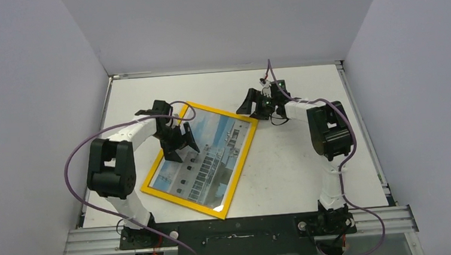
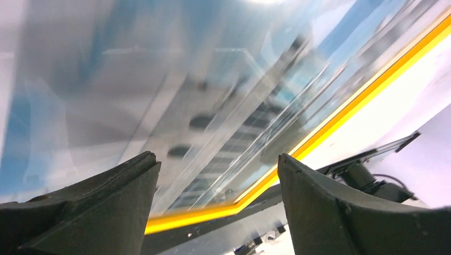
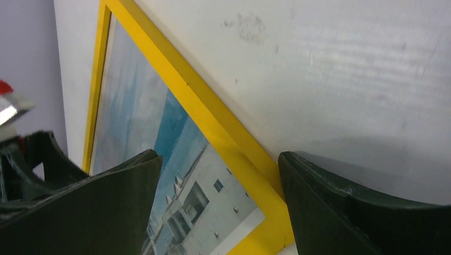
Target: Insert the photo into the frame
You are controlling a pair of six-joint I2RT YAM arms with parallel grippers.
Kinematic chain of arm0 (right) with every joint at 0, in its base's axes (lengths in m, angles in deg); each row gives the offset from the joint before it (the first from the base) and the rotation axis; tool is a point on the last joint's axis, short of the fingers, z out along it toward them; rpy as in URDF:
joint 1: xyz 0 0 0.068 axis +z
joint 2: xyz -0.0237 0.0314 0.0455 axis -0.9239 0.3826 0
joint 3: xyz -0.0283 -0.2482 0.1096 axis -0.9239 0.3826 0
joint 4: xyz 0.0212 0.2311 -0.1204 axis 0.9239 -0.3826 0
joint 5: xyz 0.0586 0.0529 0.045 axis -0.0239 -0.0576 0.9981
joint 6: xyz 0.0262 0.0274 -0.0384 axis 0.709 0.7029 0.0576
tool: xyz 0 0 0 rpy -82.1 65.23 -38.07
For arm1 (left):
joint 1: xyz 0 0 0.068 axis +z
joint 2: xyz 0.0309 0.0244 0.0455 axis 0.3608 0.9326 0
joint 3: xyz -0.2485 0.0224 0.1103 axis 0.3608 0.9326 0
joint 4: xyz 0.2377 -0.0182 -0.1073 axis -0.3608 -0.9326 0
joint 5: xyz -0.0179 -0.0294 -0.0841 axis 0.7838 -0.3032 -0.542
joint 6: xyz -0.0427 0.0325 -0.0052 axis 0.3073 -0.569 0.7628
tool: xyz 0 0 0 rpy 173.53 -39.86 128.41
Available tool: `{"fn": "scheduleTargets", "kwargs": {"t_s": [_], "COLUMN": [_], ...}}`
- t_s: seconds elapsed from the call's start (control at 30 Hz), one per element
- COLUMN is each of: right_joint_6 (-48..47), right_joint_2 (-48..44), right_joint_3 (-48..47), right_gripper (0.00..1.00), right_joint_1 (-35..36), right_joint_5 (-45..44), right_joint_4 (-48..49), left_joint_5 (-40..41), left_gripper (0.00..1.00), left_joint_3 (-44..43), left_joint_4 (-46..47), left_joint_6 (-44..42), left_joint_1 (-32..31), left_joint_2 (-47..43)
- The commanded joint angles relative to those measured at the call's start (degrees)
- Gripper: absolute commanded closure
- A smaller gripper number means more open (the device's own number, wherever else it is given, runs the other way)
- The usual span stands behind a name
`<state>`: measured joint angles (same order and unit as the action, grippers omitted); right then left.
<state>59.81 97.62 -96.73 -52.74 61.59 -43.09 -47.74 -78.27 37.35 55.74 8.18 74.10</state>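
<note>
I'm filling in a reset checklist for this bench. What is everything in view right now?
frame: one, bright yellow, flat and skewed on the table, left of centre.
photo: one, pale building under blue sky, inside the frame.
table: one, white, under everything.
walls: three, pale grey, around the table.
cables: two, purple, looping along the arms.
arms: two, black and white, bases at the near edge.
left pincer: one, black, open, over the photo.
right pincer: one, black, open, by the frame's far right corner.

Left gripper (image 1: 182, 147) over the frame (image 1: 180, 201)
</note>
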Motion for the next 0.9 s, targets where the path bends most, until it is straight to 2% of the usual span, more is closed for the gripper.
{"fn": "scheduleTargets", "kwargs": {"t_s": [0.0,0.13,0.23,0.47,0.63,0.77,0.87], "right_joint_6": [3.9,2.6,-0.5,-5.0,-14.6,-24.4,-28.9], "right_joint_2": [-9.2,-14.0,-15.5,-14.9,-15.8,-12.2,-9.2], "right_joint_3": [8.7,12.9,12.6,8.5,2.3,-5.4,-8.7], "right_gripper": [0.17,0.17,0.17,0.18,0.19,0.22,0.22], "right_joint_1": [0.7,0.8,0.5,0.9,4.8,9.7,12.3], "right_joint_5": [1.9,1.0,-2.0,-8.5,-17.9,-21.8,-21.3], "right_joint_4": [3.6,1.0,-3.3,-11.7,-21.6,-28.9,-30.1], "left_joint_5": [-3.8,-3.9,-1.3,11.9,22.3,21.5,20.3], "left_gripper": [0.21,0.23,0.23,0.21,0.19,0.16,0.14], "left_joint_3": [-9.4,-16.9,-18.4,-15.4,-16.2,-11.3,-8.3], "left_joint_4": [1.0,-2.2,-4.0,-7.4,-10.7,-8.5,-6.7], "left_joint_6": [-5.1,-7.1,-7.3,-7.8,-7.4,-4.4,-3.5], "left_joint_1": [3.0,3.3,3.3,6.1,10.2,15.0,16.7], "left_joint_2": [7.2,12.4,11.1,4.7,2.6,-2.2,-5.0]}}
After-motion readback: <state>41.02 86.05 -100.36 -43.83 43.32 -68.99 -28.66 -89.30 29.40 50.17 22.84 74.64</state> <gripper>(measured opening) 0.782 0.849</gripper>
